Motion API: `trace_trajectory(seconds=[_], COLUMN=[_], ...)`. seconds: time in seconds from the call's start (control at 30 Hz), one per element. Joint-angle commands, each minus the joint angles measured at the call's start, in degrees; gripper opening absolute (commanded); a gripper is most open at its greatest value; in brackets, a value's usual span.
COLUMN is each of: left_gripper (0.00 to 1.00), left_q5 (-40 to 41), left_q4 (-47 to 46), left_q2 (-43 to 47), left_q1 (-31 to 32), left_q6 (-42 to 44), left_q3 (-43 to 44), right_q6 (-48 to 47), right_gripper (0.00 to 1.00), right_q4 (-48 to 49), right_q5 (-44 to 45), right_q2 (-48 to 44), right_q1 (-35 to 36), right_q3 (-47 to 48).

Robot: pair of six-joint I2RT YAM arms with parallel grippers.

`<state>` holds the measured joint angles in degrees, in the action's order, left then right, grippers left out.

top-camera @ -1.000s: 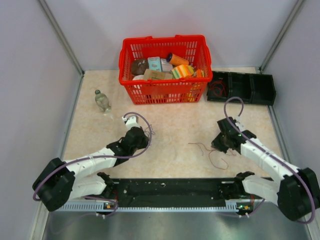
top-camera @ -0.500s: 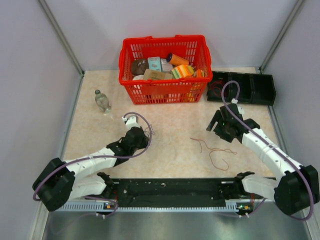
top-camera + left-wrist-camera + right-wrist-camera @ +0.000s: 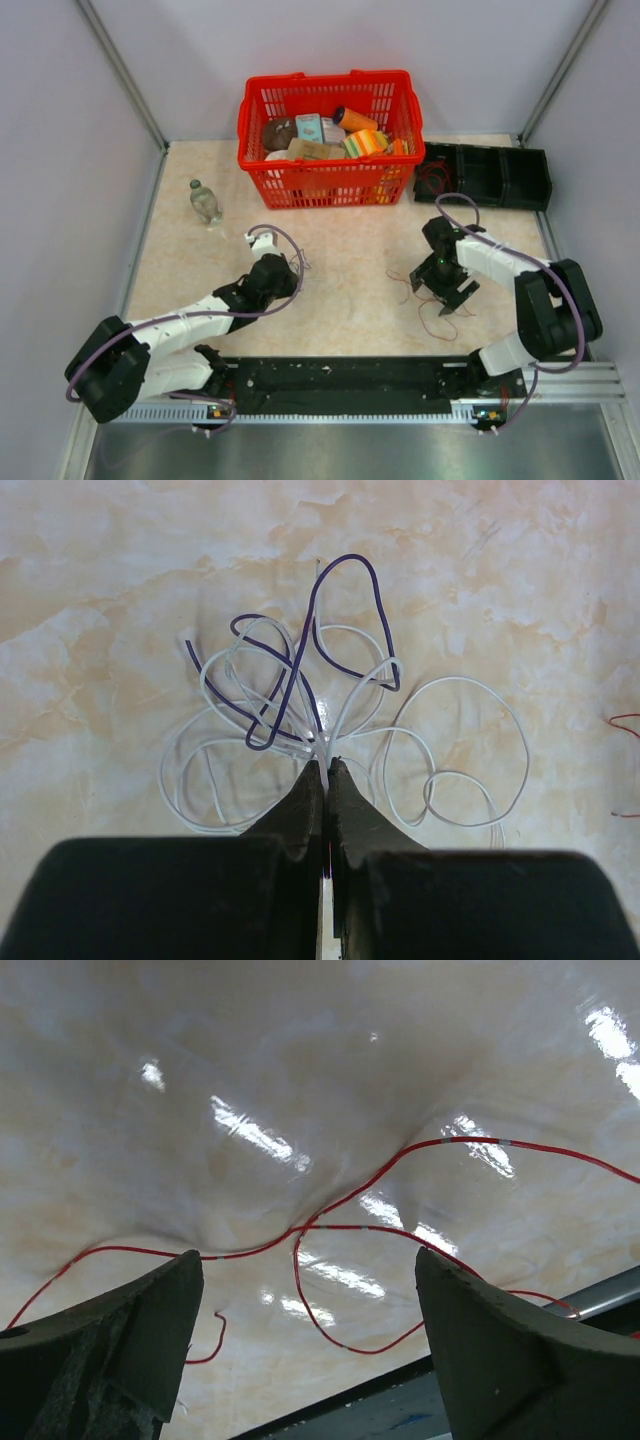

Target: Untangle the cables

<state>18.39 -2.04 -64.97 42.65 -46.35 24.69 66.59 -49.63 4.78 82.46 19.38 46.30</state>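
Observation:
The cables lie in two places. A tangle of thin white and purple cables (image 3: 300, 695) rests on the marbled table. My left gripper (image 3: 326, 765) is shut on white strands at the tangle's near side. From above, that gripper (image 3: 284, 274) sits left of centre, and the tangle (image 3: 303, 266) shows only faintly beside it. A separate thin red cable (image 3: 345, 1195) lies loose in curves on the table. My right gripper (image 3: 308, 1260) hangs open just above it, touching nothing. From above, the right gripper (image 3: 449, 291) is over the red cable (image 3: 425, 318).
A red basket (image 3: 325, 185) full of packaged goods stands at the back centre. A small plastic bottle (image 3: 205, 202) is at the back left and black bins (image 3: 500, 176) at the back right. A black rail (image 3: 340, 376) runs along the near edge.
My right gripper has opened and let go of the red cable, and its arm has folded in toward the table's middle. The red cable now lies loose. The left arm has not moved.

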Motion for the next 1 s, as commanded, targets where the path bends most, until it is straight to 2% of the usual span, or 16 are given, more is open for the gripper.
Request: trace_trajectory(seconds=[0.0, 0.2, 0.3, 0.37, 0.4, 0.43, 0.5, 0.53, 0.73, 0.87, 0.97], left_gripper=[0.00, 0.00, 0.00, 0.00, 0.00, 0.00, 0.00, 0.00, 0.00, 0.00, 0.00], left_q5=[-0.29, -0.46, -0.55, -0.55, -0.46, -0.38, -0.29, -0.37, -0.20, -0.20, -0.29], left_q4=[-3.14, -4.11, -4.20, -4.28, -4.28, -4.28, -4.28, -4.28, -4.11, -3.67, -3.32], left_q2=[1.95, 2.92, 3.01, 3.01, 3.01, 3.01, 3.18, 3.27, 3.01, 2.57, 2.22], left_q1=[-0.11, -0.11, -0.11, -0.11, -0.11, -0.11, -0.11, -0.11, -0.11, -0.11, -0.11], left_q6=[0.64, 0.73, 0.91, 1.00, 0.91, 0.91, 0.82, 0.82, 0.82, 0.64, 0.64], left_q3=[-0.95, -1.84, -1.92, -2.01, -2.01, -2.01, -2.10, -2.19, -1.93, -1.57, -1.22], right_q6=[7.15, 9.79, 10.49, 11.37, 11.46, 11.37, 10.41, 9.45, -2.67, -11.81, -17.96], right_gripper=[0.83, 0.70, 0.50, 0.40, 0.30, 0.24, 0.14, 0.00, 0.00, 0.00, 0.00], right_q4=[-3.63, -2.23, -0.66, 2.06, 3.82, 5.84, 9.45, 10.68, 20.33, 31.33, 32.13], right_q5=[1.82, 3.83, 3.49, 2.79, 2.78, 2.61, 2.17, 2.08, -2.30, -6.53, -7.05], right_q2=[5.07, 6.58, 6.40, 5.62, 5.09, 4.39, 3.50, 3.41, 1.05, -9.30, -16.86], right_q1=[-1.27, -1.45, -1.36, -1.36, -1.27, -1.27, -1.36, -1.27, -1.27, -1.18, -1.18], right_q3=[3.62, 2.39, 0.64, -2.17, -3.92, -5.33, -7.45, -7.98, -10.61, -15.89, -14.85])
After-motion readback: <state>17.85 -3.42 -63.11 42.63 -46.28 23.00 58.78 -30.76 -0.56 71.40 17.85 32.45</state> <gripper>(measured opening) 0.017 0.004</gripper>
